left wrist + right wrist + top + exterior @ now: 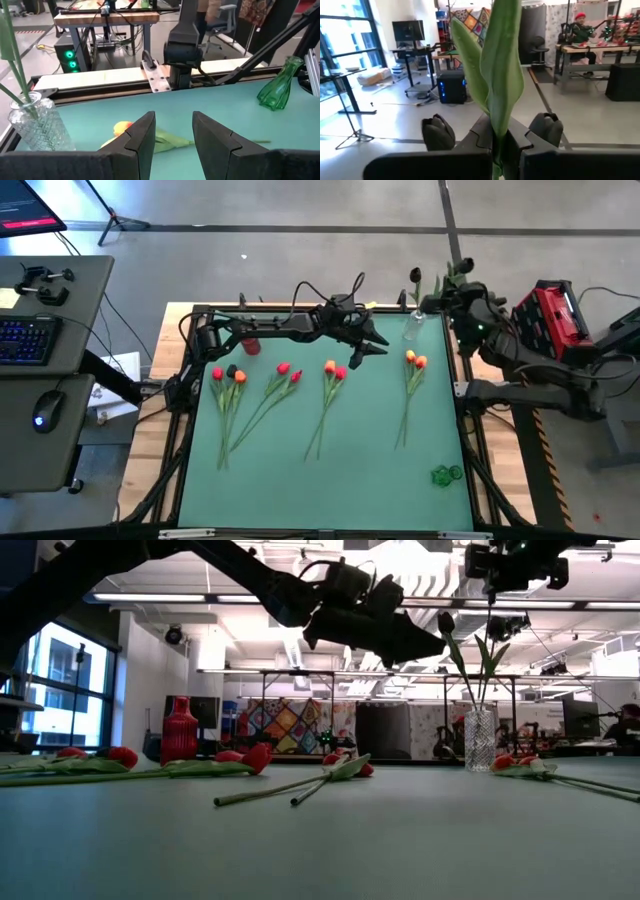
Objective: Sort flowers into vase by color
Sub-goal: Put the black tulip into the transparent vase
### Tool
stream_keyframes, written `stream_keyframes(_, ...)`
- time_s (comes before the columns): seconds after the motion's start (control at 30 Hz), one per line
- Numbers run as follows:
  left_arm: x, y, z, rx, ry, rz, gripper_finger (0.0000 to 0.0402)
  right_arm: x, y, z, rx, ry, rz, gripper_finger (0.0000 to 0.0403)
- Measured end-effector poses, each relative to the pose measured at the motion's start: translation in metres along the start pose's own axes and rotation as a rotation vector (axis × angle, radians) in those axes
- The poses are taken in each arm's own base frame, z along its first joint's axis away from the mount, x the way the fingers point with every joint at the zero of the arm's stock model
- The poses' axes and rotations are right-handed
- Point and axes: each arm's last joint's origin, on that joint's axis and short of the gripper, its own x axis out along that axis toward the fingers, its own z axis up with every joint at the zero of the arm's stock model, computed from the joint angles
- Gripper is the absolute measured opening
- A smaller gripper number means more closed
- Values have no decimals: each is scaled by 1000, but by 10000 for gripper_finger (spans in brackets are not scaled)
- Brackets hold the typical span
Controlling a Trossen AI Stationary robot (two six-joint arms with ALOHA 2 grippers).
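Early days. Right gripper fingers pinched on dark tulip stem, holding it in clear vase. Left gripper just beside vase, fingers half open, empty. Another dark tulip already stands in vase; rest of flowers lie on table. Red vase and green vase empty.

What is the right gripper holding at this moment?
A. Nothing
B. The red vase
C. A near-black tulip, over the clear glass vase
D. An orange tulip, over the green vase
C: the right gripper is shut on the leafy stem of the near-black tulip, whose stem runs down into the clear glass vase.
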Motion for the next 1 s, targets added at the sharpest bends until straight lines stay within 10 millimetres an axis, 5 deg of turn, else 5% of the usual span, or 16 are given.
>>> stream_keyframes(1.0, 0, 0, -2, 21, 19, -3, 120, 49, 14, -56, -63, 266, -109, 0)
